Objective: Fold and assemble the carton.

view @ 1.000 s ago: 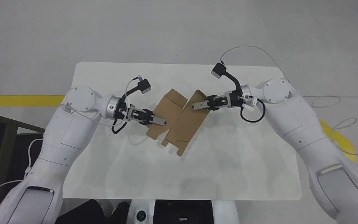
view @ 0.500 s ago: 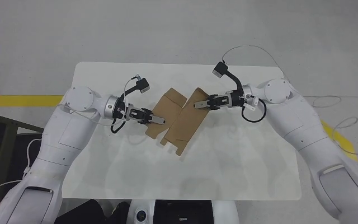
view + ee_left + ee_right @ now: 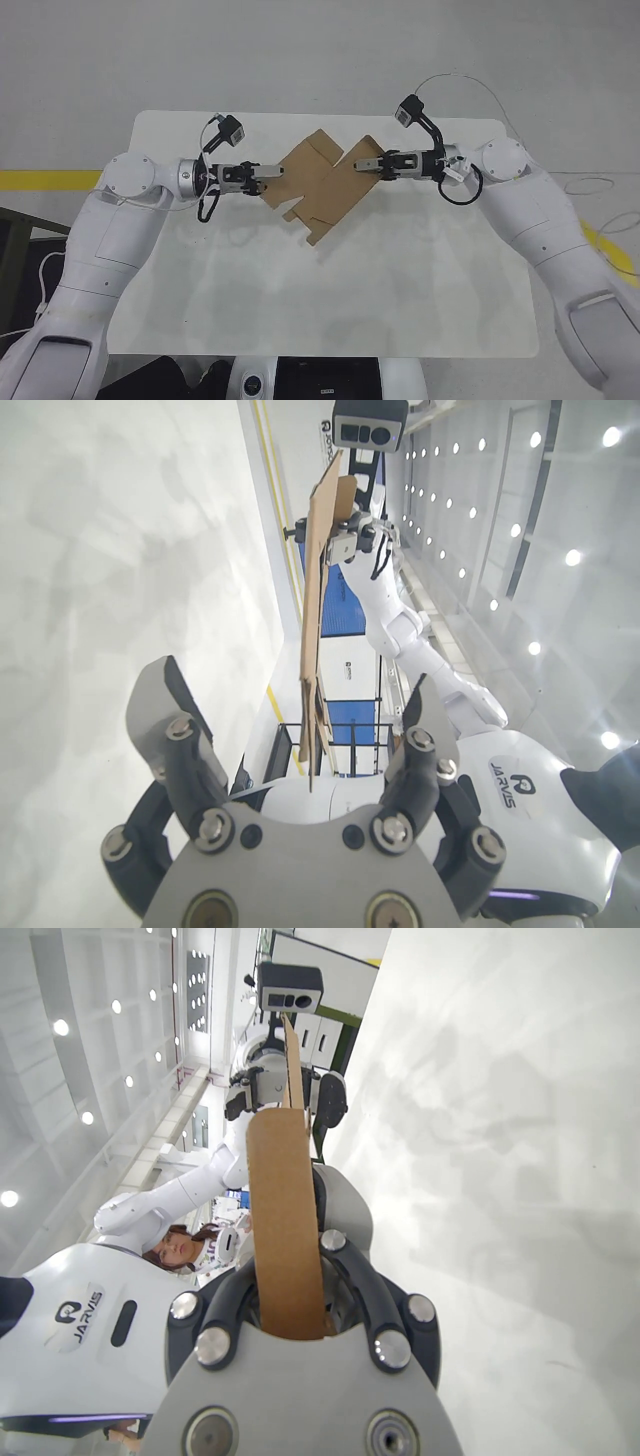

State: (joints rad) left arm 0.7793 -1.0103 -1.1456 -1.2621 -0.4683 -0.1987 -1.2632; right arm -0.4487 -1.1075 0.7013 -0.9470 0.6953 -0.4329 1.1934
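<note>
Centre left in the top view, the left gripper [image 3: 272, 172] gapes wide at the near edge of the flat carton [image 3: 325, 185], which is held over the white table [image 3: 200, 300] at upper centre. Just right of it, the right gripper [image 3: 368, 163] pinches a flap. Folding looks barely begun. Next, the left claw probably needs to close on its edge.

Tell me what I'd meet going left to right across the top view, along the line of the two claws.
Left gripper, open → carton → right gripper, shut on the carton's edge.
</note>
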